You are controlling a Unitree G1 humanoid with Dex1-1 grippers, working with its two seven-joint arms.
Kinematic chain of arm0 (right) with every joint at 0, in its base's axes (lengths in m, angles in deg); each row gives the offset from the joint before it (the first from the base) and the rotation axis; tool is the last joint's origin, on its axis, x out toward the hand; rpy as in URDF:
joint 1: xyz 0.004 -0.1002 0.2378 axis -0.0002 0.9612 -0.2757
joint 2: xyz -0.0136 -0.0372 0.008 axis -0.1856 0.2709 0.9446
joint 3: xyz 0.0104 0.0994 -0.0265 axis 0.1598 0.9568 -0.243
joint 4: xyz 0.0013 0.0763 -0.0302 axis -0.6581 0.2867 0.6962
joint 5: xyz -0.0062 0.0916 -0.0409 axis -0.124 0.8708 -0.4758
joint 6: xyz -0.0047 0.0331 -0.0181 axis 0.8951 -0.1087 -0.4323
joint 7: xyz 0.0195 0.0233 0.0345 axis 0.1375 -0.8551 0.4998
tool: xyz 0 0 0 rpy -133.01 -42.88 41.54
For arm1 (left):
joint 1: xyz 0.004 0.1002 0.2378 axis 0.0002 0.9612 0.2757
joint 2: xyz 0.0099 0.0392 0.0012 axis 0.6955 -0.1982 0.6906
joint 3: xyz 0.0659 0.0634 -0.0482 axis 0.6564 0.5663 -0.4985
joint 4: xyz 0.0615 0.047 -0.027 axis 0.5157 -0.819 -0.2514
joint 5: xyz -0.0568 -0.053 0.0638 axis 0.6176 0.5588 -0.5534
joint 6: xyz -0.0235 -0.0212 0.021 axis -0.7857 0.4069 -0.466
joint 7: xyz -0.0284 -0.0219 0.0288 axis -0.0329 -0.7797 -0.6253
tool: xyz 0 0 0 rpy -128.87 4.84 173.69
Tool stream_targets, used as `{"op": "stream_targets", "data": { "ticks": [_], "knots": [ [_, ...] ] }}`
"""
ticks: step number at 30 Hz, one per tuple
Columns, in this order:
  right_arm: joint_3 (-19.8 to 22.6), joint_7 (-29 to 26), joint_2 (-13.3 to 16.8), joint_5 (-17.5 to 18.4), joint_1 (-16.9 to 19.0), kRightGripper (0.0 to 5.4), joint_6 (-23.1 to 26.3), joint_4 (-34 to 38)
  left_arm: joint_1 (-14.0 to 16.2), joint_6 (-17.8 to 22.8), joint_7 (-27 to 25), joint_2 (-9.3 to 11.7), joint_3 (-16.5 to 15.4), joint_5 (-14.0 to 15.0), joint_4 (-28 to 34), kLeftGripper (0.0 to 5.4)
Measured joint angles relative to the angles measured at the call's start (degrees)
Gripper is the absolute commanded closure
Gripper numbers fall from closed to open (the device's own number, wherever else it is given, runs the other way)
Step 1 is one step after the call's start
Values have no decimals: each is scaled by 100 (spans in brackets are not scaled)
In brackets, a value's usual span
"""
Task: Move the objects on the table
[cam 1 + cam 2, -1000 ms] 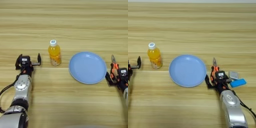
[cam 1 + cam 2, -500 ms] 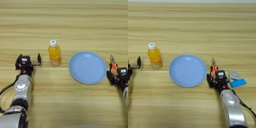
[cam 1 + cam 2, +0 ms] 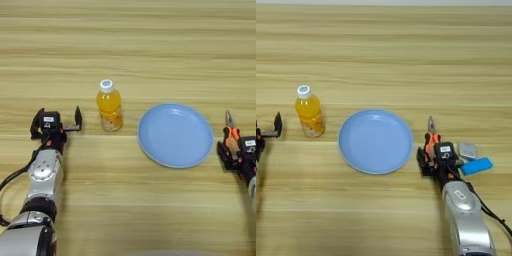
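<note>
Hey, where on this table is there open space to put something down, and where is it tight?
Free: the table's far half beyond the bottle and plate. Crowded: right of the plate, where pliers, blue block and right tool cluster.

left gripper [image 3: 56, 123] low at left, fingers spread wide; right gripper [image 3: 432, 156] low at right, fingers unclear

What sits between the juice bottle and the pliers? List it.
Only the blue plate lies between the juice bottle and the pliers, plain in the right eye view.
</note>
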Motion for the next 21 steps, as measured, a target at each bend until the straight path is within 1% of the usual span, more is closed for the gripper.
{"op": "stream_targets", "data": {
  "ticks": [5, 14, 17, 21],
  "knots": [
    [67, 109, -5, -32, 122, 191, 87, 219, 0, 0, 1, 0, -1, 0, 0, 0],
    [147, 134, -4, -49, 162, 193, 233, 762, -1, 0, 1, 2, -3, 1, 0, 0],
    [146, 136, -5, -66, 193, 193, 270, 978, -1, 0, 0, 2, -4, 1, 0, 0],
    [111, 141, -9, -118, 221, 193, 375, 1436, -3, 0, 1, 2, -4, 2, 0, 0]
  ]
}}
